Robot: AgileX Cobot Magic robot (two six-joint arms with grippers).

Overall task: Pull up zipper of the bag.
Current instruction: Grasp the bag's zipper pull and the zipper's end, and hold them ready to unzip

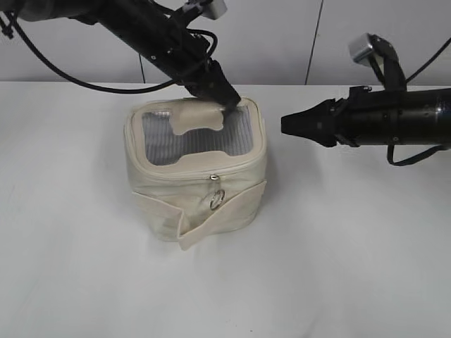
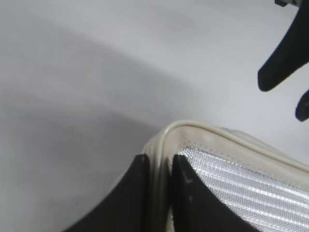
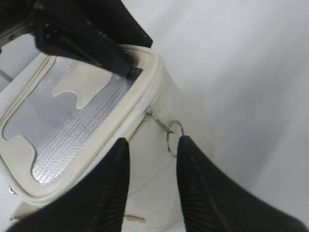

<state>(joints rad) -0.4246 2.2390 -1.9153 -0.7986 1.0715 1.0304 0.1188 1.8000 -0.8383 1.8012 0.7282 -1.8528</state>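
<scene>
Flap: cream fabric flap at the bag's front lower edge, nearest the exterior camera, hanging loose and angled outward.
Bag: cream bag upright on the white table, left of center; its top panel is silver mesh inside a cream rim.
Patch: cream wavy-edged piece reaching over the mesh top from the back rim.
Zipper: metal pull with a ring at the front wall just under the top rim; in the right wrist view the ring hangs at the bag's side, between and beyond the 2 fingers.
Left gripper: left gripper reaches down at a slant to the bag's back right corner; in its wrist view the 2 fingers are pinched on the rim, 1 outside, 1 on the mesh.
Right gripper: right gripper is level above the table, just right of the bag and apart from it; its fingers stand parted with nothing between them.
</scene>
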